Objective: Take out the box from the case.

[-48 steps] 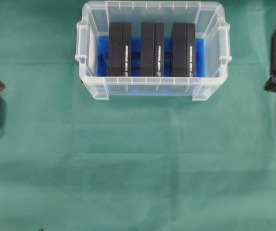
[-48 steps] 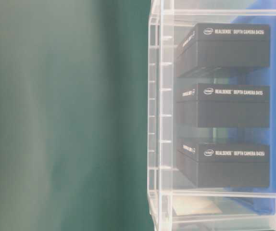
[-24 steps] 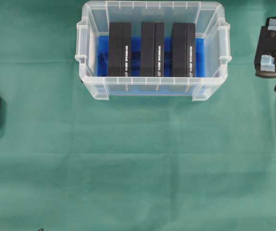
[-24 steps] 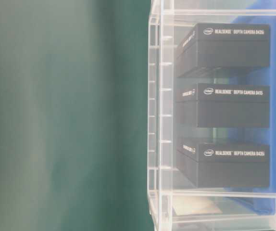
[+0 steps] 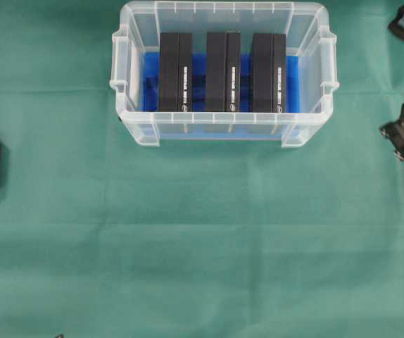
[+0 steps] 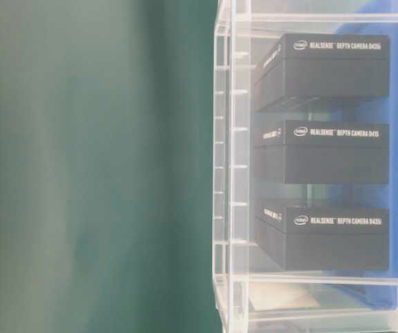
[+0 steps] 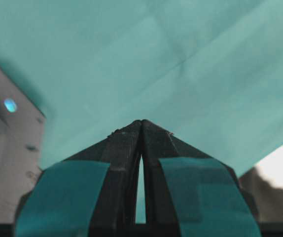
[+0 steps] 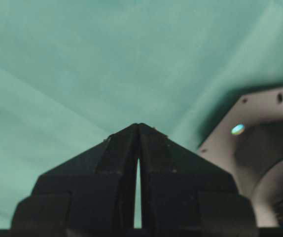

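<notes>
Sitting at the far middle of green cloth point(image 5: 202, 232), clear case point(image 5: 224, 128) holding three black boxes point(image 5: 223, 72) upright side by side, left gripper point(image 7: 141, 123) pinched together, right gripper point(image 8: 138, 126) pinched together, both empty.

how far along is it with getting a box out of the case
Nothing is done yet: all three black boxes stand in the case on its blue lining. Nothing is in hand: the left gripper and right gripper are both shut, empty, over bare green cloth. Left: reach in, grip a box, lift it out.
</notes>
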Controlling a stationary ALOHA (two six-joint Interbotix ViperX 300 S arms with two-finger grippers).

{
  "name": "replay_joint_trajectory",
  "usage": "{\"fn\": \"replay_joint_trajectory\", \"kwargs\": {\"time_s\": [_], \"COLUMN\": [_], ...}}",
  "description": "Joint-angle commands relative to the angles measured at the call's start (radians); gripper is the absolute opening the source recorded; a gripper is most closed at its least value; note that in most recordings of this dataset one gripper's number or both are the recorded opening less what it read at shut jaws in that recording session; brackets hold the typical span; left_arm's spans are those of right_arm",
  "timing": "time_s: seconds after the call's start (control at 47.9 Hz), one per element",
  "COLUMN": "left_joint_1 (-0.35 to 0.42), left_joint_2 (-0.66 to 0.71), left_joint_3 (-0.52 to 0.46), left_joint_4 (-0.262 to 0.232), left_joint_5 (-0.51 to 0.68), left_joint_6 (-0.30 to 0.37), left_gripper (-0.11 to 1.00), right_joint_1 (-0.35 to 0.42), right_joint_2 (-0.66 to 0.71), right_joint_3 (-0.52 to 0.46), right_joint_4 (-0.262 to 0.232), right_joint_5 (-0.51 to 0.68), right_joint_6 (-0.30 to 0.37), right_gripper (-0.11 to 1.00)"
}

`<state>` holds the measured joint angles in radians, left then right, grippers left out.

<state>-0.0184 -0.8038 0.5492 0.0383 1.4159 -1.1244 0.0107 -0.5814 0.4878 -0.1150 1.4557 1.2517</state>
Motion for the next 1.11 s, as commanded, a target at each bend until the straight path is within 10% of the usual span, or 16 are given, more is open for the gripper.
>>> {"fn": "replay_joint_trajectory", "kwargs": {"time_s": [0.0, 0.272, 0.835, 1.086], "left_joint_1": [0.003, 0.003, 0.077, 0.225], "left_joint_2": [0.008, 0.029, 0.044, 0.048], "left_joint_3": [-0.026, -0.038, -0.044, -0.046], "left_joint_4": [0.006, 0.006, 0.025, 0.025], "left_joint_5": [0.002, 0.012, 0.037, 0.048], "left_joint_6": [-0.067, -0.255, -0.249, -0.141], "left_gripper": [0.01, 0.01, 0.01, 0.01], "right_joint_1": [0.002, 0.003, -0.031, -0.212], "right_joint_2": [0.005, 0.040, 0.057, 0.055], "right_joint_3": [-0.028, -0.043, -0.055, -0.057], "right_joint_4": [-0.006, -0.006, -0.029, -0.041], "right_joint_5": [0.011, 0.095, 0.089, 0.080], "right_joint_6": [0.087, 0.341, 0.334, 0.173], "right_gripper": [0.00, 0.00, 0.00, 0.00]}}
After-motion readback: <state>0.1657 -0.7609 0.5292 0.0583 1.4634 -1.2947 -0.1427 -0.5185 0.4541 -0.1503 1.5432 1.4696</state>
